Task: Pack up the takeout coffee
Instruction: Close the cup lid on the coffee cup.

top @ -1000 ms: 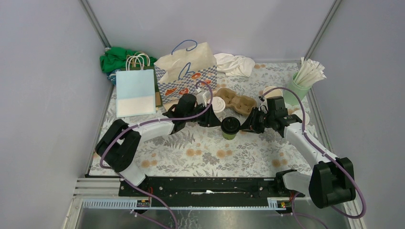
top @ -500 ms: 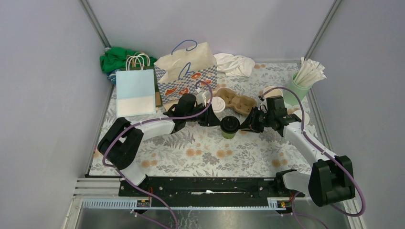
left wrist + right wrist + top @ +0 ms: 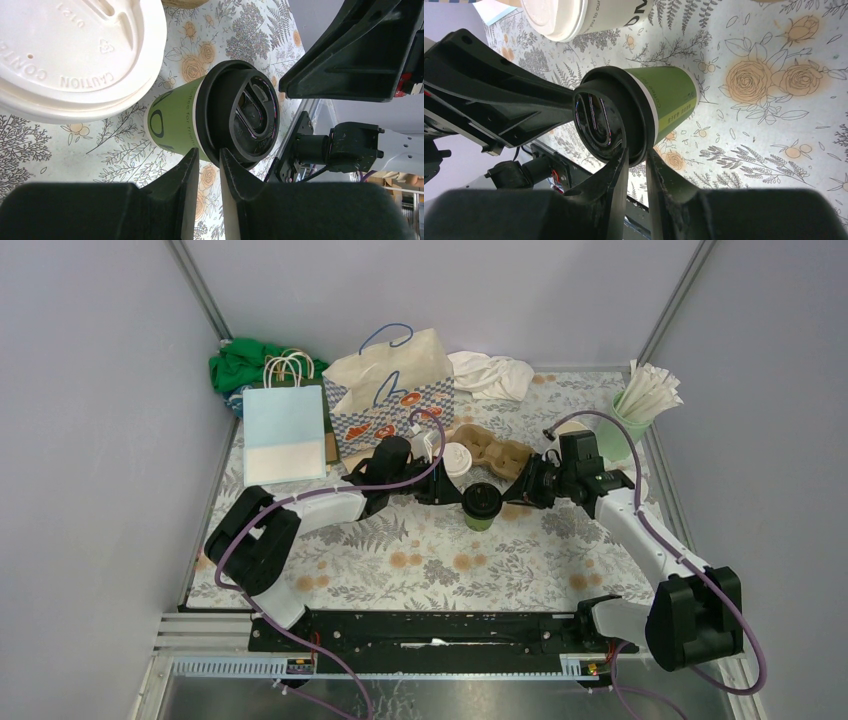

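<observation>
Neither the left hand point(image 3: 207, 159) nor the right hand point(image 3: 635, 161) is pinching the round black plastic lid point(image 3: 244, 118) on the green paper coffee cup point(image 3: 172, 119) standing between them, so raising both together wouldn't lift the cup.

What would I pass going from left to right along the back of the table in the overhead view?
Light blue paper bag → patterned paper bag → white cloth → green tumbler of straws.
</observation>
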`<state>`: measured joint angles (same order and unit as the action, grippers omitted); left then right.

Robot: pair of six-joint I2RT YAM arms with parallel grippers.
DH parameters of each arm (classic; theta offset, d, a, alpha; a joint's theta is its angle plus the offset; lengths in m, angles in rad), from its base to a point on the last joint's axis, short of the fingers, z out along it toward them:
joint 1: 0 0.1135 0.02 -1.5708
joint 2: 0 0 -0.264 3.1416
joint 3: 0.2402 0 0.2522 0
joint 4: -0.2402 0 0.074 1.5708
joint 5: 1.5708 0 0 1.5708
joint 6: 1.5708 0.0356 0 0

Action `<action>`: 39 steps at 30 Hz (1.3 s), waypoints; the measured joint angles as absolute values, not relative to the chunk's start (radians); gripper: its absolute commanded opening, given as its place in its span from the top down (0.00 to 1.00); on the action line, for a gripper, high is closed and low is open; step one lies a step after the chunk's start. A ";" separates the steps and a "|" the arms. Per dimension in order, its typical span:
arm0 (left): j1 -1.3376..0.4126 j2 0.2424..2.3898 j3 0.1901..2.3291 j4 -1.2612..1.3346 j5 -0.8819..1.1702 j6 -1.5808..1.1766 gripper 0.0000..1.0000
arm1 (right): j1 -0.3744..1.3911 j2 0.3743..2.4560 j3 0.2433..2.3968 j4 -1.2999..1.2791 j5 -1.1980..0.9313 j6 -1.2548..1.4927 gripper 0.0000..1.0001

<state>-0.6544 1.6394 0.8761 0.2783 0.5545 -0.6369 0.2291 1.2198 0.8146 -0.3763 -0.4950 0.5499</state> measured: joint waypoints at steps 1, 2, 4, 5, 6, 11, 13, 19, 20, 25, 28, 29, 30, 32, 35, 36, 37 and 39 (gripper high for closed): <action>-0.654 1.639 0.876 0.278 0.554 -0.637 0.75 | 0.229 1.221 0.820 -0.377 -0.488 0.547 0.73; -0.654 1.639 0.876 0.278 0.554 -0.637 0.75 | 0.229 1.222 0.823 -0.377 -0.482 0.545 0.73; -0.653 1.639 0.876 0.278 0.555 -0.637 0.75 | 0.229 1.228 0.832 -0.381 -0.471 0.540 0.74; -0.654 1.639 0.876 0.278 0.555 -0.637 0.75 | 0.229 1.233 0.836 -0.383 -0.464 0.538 0.75; -0.654 1.639 0.876 0.278 0.556 -0.637 0.75 | 0.229 1.238 0.839 -0.384 -0.461 0.536 0.75; -0.653 1.639 0.876 0.278 0.558 -0.637 0.75 | 0.229 1.272 0.850 -0.383 -0.461 0.530 0.76; -0.653 1.639 0.876 0.278 0.559 -0.637 0.75 | 0.229 1.285 0.850 -0.383 -0.464 0.528 0.76; -0.653 1.639 0.876 0.278 0.563 -0.637 0.76 | 0.229 1.311 0.850 -0.375 -0.474 0.527 0.76; -0.653 1.639 0.876 0.278 0.565 -0.637 0.76 | 0.229 1.314 0.850 -0.373 -0.476 0.527 0.76; -0.653 1.643 0.876 0.280 0.569 -0.637 0.78 | 0.229 1.327 0.850 -0.359 -0.489 0.527 0.80; -0.653 1.646 0.876 0.286 0.574 -0.637 0.81 | 0.229 1.332 0.850 -0.348 -0.492 0.524 0.82; -0.653 1.646 0.876 0.287 0.574 -0.637 0.82 | 0.229 1.334 0.850 -0.344 -0.493 0.524 0.83; -0.653 1.647 0.876 0.288 0.576 -0.637 0.84 | 0.229 1.336 0.849 -0.337 -0.495 0.524 0.83; -0.653 1.647 0.876 0.291 0.577 -0.635 0.87 | 0.229 1.338 0.843 -0.321 -0.499 0.523 0.84; -0.648 1.647 0.876 0.295 0.575 -0.633 0.90 | 0.228 1.338 0.830 -0.297 -0.510 0.524 0.84; -0.646 1.647 0.875 0.299 0.574 -0.632 0.90 | 0.227 1.337 0.822 -0.287 -0.517 0.524 0.84; -0.645 1.647 0.873 0.302 0.573 -0.632 0.90 | 0.227 1.336 0.816 -0.278 -0.521 0.524 0.84; -0.642 1.647 0.867 0.314 0.571 -0.629 0.91 | 0.226 1.330 0.802 -0.256 -0.527 0.525 0.84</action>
<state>-0.6422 1.6466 0.8673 0.3138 0.5713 -0.6292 0.2260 1.3304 0.8021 -0.2558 -0.5270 0.5251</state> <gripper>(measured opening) 0.109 0.170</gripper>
